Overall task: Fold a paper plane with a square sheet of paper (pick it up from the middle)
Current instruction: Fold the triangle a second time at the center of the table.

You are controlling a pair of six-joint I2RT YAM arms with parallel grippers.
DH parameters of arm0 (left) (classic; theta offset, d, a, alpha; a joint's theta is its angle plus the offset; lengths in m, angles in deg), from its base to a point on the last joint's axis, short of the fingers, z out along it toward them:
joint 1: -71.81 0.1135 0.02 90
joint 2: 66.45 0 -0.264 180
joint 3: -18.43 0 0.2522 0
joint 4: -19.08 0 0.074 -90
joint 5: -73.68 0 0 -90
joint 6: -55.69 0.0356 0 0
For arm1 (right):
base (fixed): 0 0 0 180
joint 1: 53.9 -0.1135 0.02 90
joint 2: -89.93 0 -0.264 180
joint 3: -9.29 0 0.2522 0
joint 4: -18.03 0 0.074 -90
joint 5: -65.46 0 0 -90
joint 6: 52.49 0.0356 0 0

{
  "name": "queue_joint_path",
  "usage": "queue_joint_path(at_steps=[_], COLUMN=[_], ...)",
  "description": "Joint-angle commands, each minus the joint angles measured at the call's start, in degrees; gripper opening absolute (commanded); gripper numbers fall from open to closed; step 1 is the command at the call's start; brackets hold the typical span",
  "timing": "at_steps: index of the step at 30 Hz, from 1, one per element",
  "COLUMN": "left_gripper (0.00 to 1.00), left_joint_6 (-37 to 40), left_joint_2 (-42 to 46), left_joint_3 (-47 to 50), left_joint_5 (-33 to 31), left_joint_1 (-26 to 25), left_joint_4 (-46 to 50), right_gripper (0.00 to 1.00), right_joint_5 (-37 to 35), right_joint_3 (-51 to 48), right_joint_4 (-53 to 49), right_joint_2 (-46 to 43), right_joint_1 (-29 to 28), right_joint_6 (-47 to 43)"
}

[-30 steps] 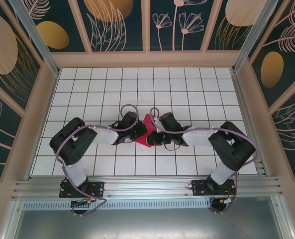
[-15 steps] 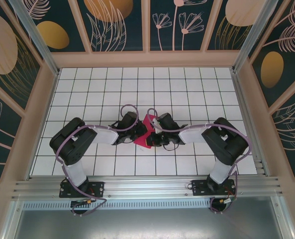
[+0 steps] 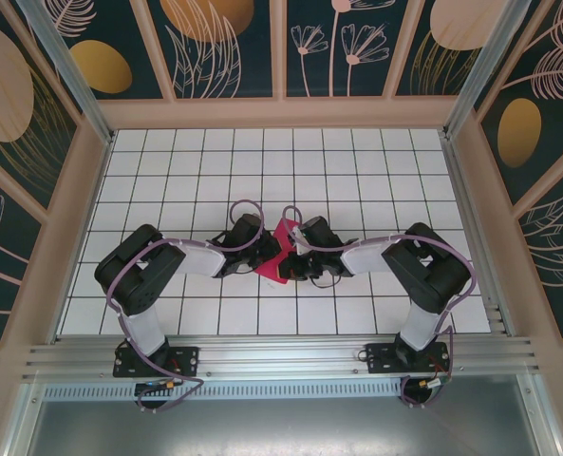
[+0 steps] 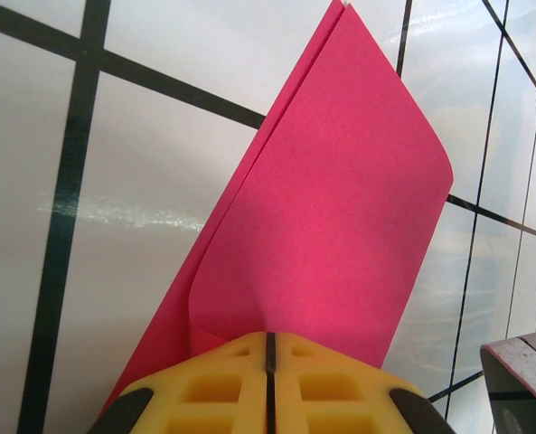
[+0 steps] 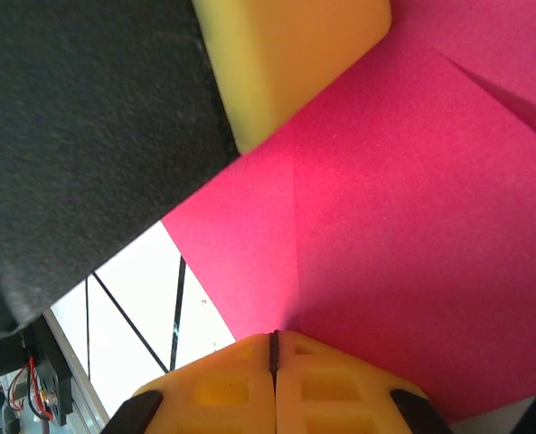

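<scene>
On the white tiled table (image 3: pixel 167 180) with dark grid lines, the black left arm (image 3: pixel 143 271) with its white forearm shell reaches from its base at the near edge inward toward the middle. The left gripper (image 3: pixel 265 256) sits low over the tiles at the left edge of the thin magenta-red sheet of paper (image 3: pixel 277 249). In the left wrist view, the left gripper (image 4: pixel 269 345) has its two yellow fingers (image 4: pixel 222 389) pressed together with only a thin seam between them. They are clenched on the near edge of the paper (image 4: pixel 331 226). From that pinch the paper rises away from the camera as a folded flap, two layers meeting at its far tip and one side curling over softly near the fingers.

The paper lies in the centre of the table, between the two grippers and touched by both, partly folded and lifted off the tiles.

Just to its right, the right gripper (image 3: pixel 294 260) meets the sheet from the opposite side. In the right wrist view, the right gripper (image 5: pixel 274 345) also has its yellow fingers (image 5: pixel 326 389) squeezed together, grasping the paper (image 5: pixel 403 253) right where a straight crease runs up from the seam. Above, a yellow pad and the black body of the left gripper (image 5: pixel 286 63) press against the same sheet. The black right arm (image 3: pixel 433 275) bends back to its base at the near right.
</scene>
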Motion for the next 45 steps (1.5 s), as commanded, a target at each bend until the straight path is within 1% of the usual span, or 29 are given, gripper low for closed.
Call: queue_joint_path(at_steps=[1,7,12,15,21,26,28,33,34,38,43,45], left_gripper=[0.1,0.1,0.1,0.1,0.1,0.1,0.1,0.1,0.1,0.1,0.09,0.1], left_joint_6=[0.51,0.51,0.4,0.51,0.46,0.5,0.43,0.41,0.42,0.46,0.57,0.6], left_joint_2=[-2.16,-2.36,-2.5,-2.54,-2.8,-2.36,-2.29,-2.36,-2.36,-2.13,-2.53,-2.38], left_joint_3=[1.88,1.75,1.65,1.48,1.49,1.69,1.82,1.8,1.83,1.92,1.57,1.65], left_joint_5=[-0.95,-0.73,-0.65,-0.71,-0.56,-0.56,-0.64,-0.56,-0.56,-0.56,-0.26,-0.38], left_joint_1=[0.2,0.2,0.23,0.24,0.24,0.2,0.22,0.21,0.23,0.19,0.2,0.22], left_joint_4=[4.44,4.51,4.44,4.73,4.56,4.45,4.48,4.36,4.35,4.47,4.35,4.4], right_gripper=[0.07,0.07,0.07,0.07,0.08,0.07,0.07,0.07,0.05,0.05,0.05,0.05], right_joint_5=[2.1,3.34,-3.16,-5.19,-1.93,1.07,1.3,-0.02,0.42,1.6,1.02,1.81], right_joint_3=[-0.53,1.0,2.87,3.0,2.79,2.68,2.23,0.31,0.14,-0.75,-1.11,-2.37], right_joint_4=[-5.59,-9.23,-15.52,-17.87,-17.06,-15.67,-15.14,-14.16,-14.53,-12.58,-13.8,-12.25], right_joint_2=[-1.54,-3.38,-1.43,0.37,0.49,-3.1,-3.05,0.58,0.69,-3.77,-0.74,-1.05], right_joint_1=[-0.15,-0.28,-0.29,-0.33,-0.41,-0.41,-0.33,0.27,0.3,0.5,1.08,1.0], right_joint_6=[-1.54,-4.66,-7.65,-9.02,-9.66,-8.8,-8.66,-7.07,-6.59,-5.58,-5.74,-4.77])
